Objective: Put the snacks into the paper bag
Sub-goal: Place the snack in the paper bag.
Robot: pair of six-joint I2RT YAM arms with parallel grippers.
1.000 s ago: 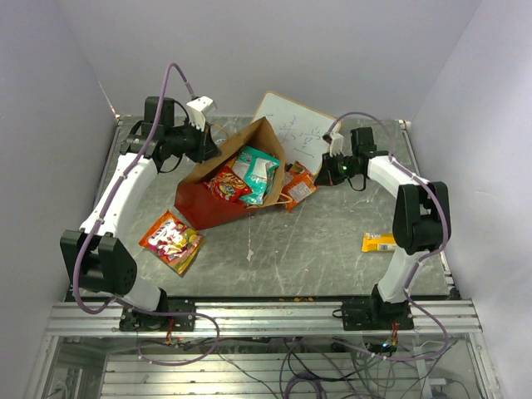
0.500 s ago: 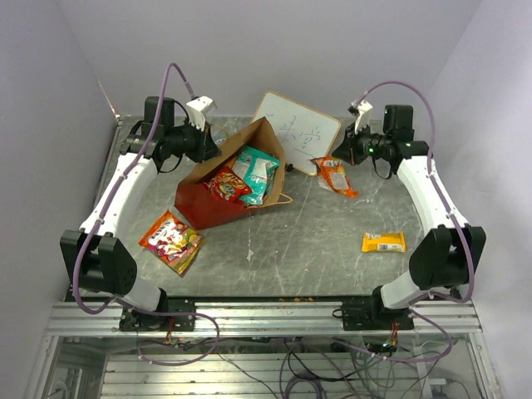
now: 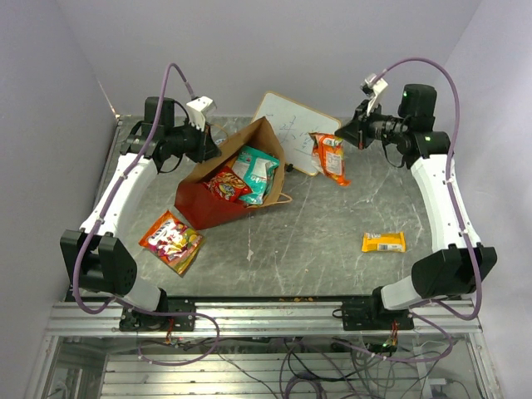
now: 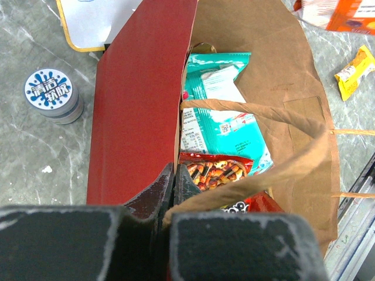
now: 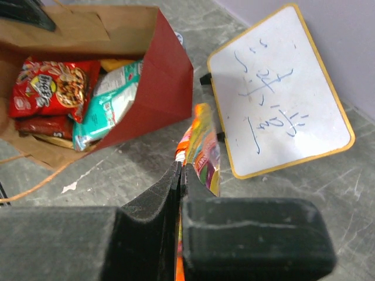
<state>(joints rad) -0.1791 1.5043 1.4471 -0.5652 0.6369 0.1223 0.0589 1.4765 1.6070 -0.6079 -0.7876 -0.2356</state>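
The paper bag (image 3: 202, 204) lies tilted with its mouth open toward the right, red outside and brown inside. My left gripper (image 3: 211, 151) is shut on its upper rim, and the left wrist view shows the jaws pinching the red wall (image 4: 140, 117). Inside lie a teal packet (image 3: 256, 170) and a red packet (image 3: 226, 184). My right gripper (image 3: 346, 136) is shut on an orange packet (image 3: 330, 158) that hangs above the table, right of the bag. In the right wrist view this packet (image 5: 204, 153) dangles from the closed jaws beside the bag's mouth (image 5: 158, 99).
A red and orange packet (image 3: 172, 239) lies on the table in front of the bag at the left. A small yellow bar (image 3: 383, 242) lies at the right. A white writing board (image 3: 293, 126) leans behind the bag. A round tin (image 4: 54, 95) stands beside the bag.
My right arm has lifted the orange packet off the table by the bag's mouth and swung up and back to the right. The left arm and the bag have stayed still.
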